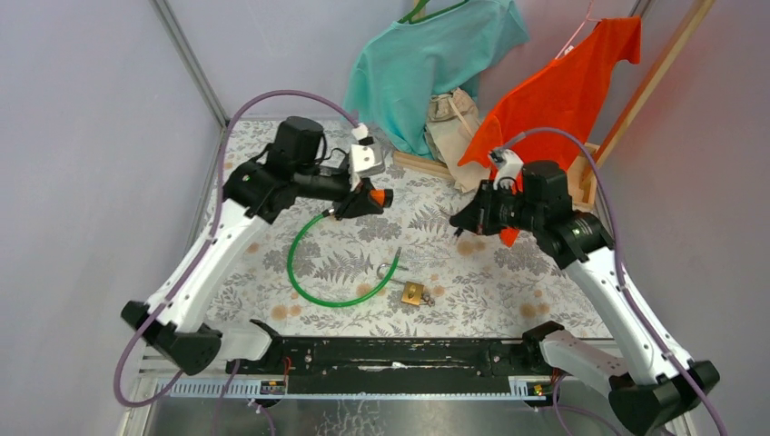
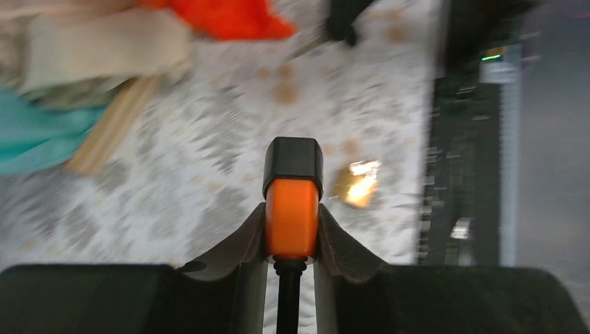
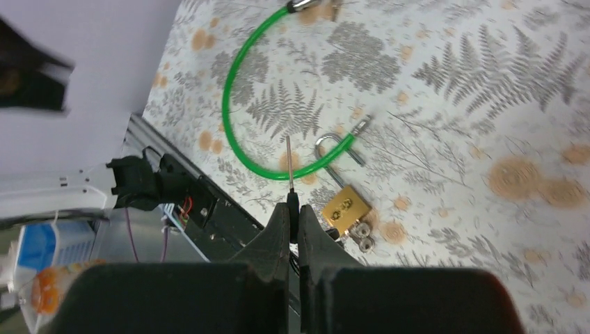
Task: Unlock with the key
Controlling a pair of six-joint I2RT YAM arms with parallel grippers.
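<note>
Pinching the key (image 3: 289, 163), the right end effector (image 3: 293, 209) aims it down near the padlock (image 3: 344, 207). The left end effector (image 2: 292, 226) clamps the orange-and-black piece (image 2: 292, 163).

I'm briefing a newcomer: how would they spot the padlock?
On the fern-patterned table, look toward the near edge, at the right end of the green cable loop. The padlock lies there: the only brass block, with a silver shackle.

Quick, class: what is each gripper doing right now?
Left gripper: closed on the orange-and-black piece.
Right gripper: closed on a thin metal rod.
</note>
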